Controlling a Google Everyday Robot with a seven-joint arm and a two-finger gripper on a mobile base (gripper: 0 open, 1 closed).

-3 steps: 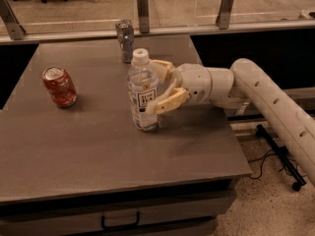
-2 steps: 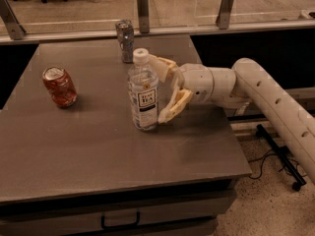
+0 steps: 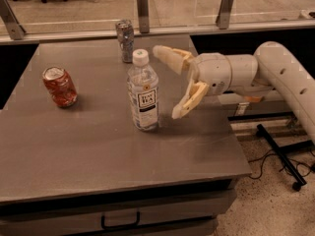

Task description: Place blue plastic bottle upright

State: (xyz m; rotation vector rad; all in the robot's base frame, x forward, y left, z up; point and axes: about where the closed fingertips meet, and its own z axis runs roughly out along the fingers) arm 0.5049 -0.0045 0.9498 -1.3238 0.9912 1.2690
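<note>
Blue plastic bottle [image 3: 143, 95] stands upright on the grey table [image 3: 98, 146], near the middle and a little toward the back, with its white cap [image 3: 140, 57] on top and its label [image 3: 146, 102] facing the camera. The gripper [image 3: 166, 82] hangs just to the right of it, spread wide and holding nothing. Its two pale fingers [image 3: 172, 58] point toward the bottle, one high near the cap and one low near the base, and neither touches the plastic. The arm [image 3: 280, 73] reaches in from the right edge of the table.

The bottle looks light, and how much liquid is in it cannot be told. Its clear wall is probably thin and smooth, so it would dent under a hard squeeze and could slip in a loose one. Being tall on a narrow base, it would likely tip at a nudge near the top. The best place to take hold appears to be the middle of the body, around the label, with gentle and even pressure. The cap and neck offer less to hold.

A red soda can [image 3: 59, 86] stands well to the left and a silver can [image 3: 125, 40] stands behind, both apart from the bottle. Judged from how it stands, the task looks done.
</note>
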